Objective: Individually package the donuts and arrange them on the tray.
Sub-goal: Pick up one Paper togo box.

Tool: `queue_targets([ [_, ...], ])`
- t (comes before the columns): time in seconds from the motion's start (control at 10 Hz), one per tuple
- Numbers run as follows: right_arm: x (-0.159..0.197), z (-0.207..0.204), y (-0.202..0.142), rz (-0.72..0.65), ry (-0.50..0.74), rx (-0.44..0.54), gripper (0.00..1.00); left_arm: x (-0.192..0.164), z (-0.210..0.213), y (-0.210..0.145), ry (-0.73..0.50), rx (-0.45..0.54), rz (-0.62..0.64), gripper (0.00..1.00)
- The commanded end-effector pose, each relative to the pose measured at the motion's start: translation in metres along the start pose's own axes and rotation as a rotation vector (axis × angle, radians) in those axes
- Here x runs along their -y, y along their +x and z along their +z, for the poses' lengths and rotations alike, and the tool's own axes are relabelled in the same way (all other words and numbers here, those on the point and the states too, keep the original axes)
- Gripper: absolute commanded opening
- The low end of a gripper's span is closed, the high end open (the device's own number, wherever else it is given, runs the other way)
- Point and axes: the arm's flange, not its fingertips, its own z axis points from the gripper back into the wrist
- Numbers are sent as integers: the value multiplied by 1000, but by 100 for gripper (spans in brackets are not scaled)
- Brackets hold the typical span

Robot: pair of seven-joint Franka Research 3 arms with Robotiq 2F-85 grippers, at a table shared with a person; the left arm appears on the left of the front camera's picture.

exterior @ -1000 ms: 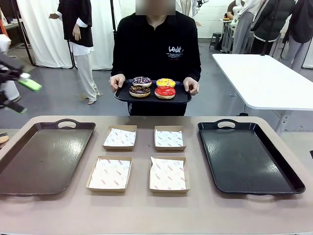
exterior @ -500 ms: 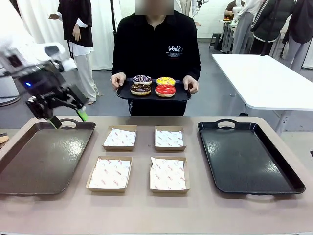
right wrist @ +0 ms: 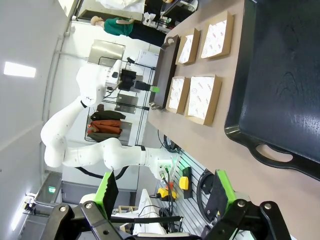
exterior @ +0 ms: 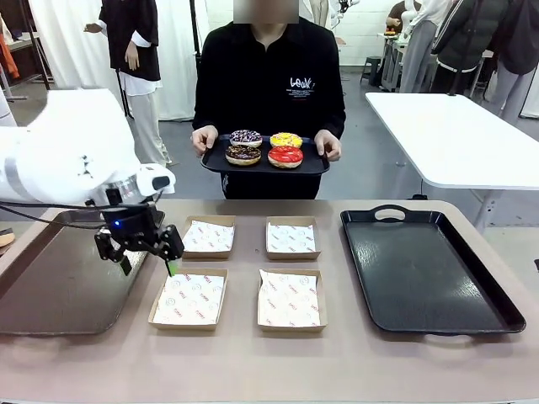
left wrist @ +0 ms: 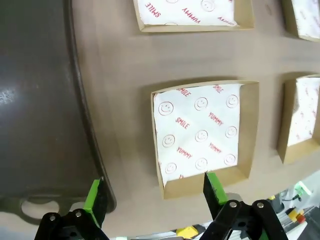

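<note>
Four donuts [exterior: 264, 148] remain on the person's tray [exterior: 313, 166] as we swing the left claw [exterior: 149, 266], jaws apart, toward the near-left box [exterior: 190, 299]; packaging not yet begun.

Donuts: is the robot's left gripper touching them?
Apart. The front view shows the left gripper open over the table beside a paper-lined box, while the donuts sit on a tray the person holds beyond the table.

Left arm [exterior: 76, 160] hides left tray [exterior: 50, 290] far edge; tray cut off at left border.
</note>
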Motion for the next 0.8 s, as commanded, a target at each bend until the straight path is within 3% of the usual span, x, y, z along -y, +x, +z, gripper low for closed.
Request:
queue_targets([
  [0.0, 1, -1, 0, 12, 18, 6, 100, 15, -13, 6, 44, 18, 15, 100],
  [0.3, 1, -1, 0, 12, 18, 6, 100, 17, -21, 8, 41, 20, 24, 100],
  [0.4, 1, -1, 0, 12, 18, 6, 100, 9, -7, 1, -40, 11, -7, 100],
  [0.5, 1, -1, 0, 12, 18, 6, 100, 15, -23, 4, 22, -2, 3, 100],
  [0.7, 1, -1, 0, 12, 18, 6, 100, 15, -23, 4, 22, -2, 3, 100],
])
